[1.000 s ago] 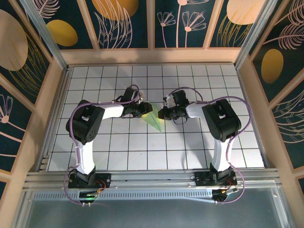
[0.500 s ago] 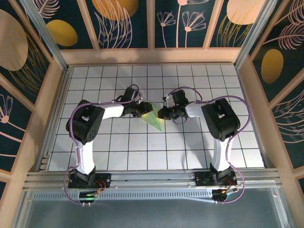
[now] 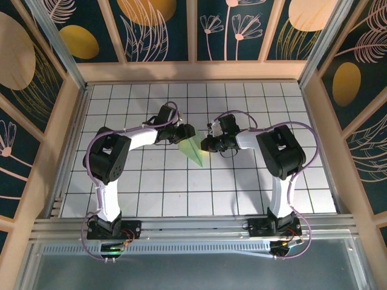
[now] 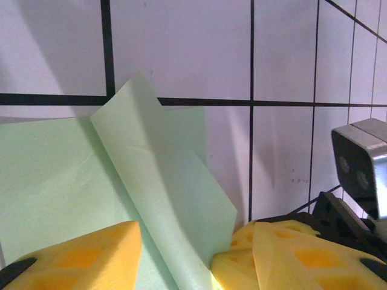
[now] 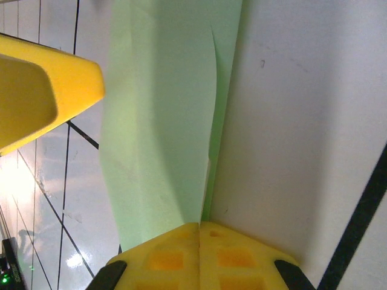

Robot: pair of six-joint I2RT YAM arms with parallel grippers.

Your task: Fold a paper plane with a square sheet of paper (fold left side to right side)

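At the counter's (image 3: 254, 181) middle lay the half-folded paper plane (image 3: 195, 152), tip near. Left gripper (image 3: 183, 134) jaws stood released astride a raised flap; right gripper (image 3: 204, 145) jaws, clenched, pinned its right edge. Next, likely: crease that flap rightward.

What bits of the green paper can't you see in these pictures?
Top view: creases on the paper are too small; its far end is partly hidden by the left hand and right hand.
Left wrist view: the bottom is cut off and covered by yellow fingers.
Right wrist view: the top is cut off; shut fingertips hide any pinch.
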